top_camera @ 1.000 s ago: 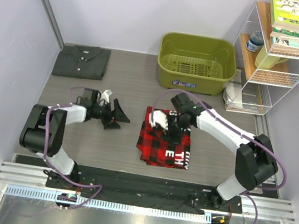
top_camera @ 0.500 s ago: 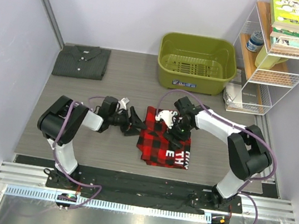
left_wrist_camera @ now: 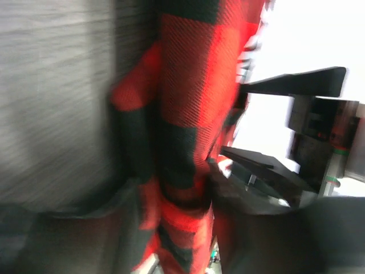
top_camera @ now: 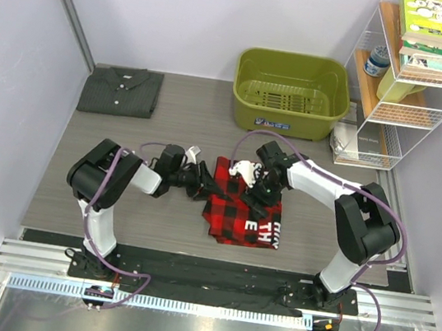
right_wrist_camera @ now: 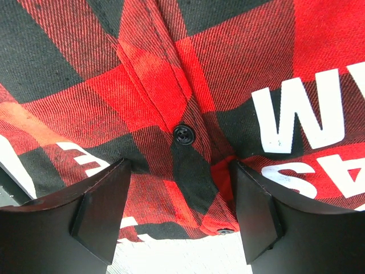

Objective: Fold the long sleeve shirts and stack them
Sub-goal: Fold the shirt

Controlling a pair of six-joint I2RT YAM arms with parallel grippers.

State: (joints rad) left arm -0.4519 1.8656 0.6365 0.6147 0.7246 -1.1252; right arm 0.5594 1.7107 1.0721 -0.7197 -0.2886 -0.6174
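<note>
At the centre of the overhead view both arms crowd the red-and-black plaid shirt (top_camera: 240, 217), and that closeness is the main risk. The left gripper (top_camera: 206, 184) noses in at the bundle's left edge while the right gripper (top_camera: 257, 193) presses down near its top. A careless sweep could knock the fingers together or drag the folded layers apart.

A second risk is a shallow bite. If the left side catches only the top layer, the fold would probably spill open when lifted, and the carry to the charcoal grey shirt (top_camera: 121, 91), folded at the upper left and well apart, would arrive as a heap.

In the right wrist view, the right gripper (right_wrist_camera: 179, 171) stands with its fingers spread. The plaid's button placket runs between them, and nothing is pinched.

The left wrist view is badly blurred. A ridge of plaid runs down the middle of the frame toward the left gripper (left_wrist_camera: 177, 228), with dark finger shapes either side. I cannot tell whether they have closed on the cloth or merely flank it
</note>
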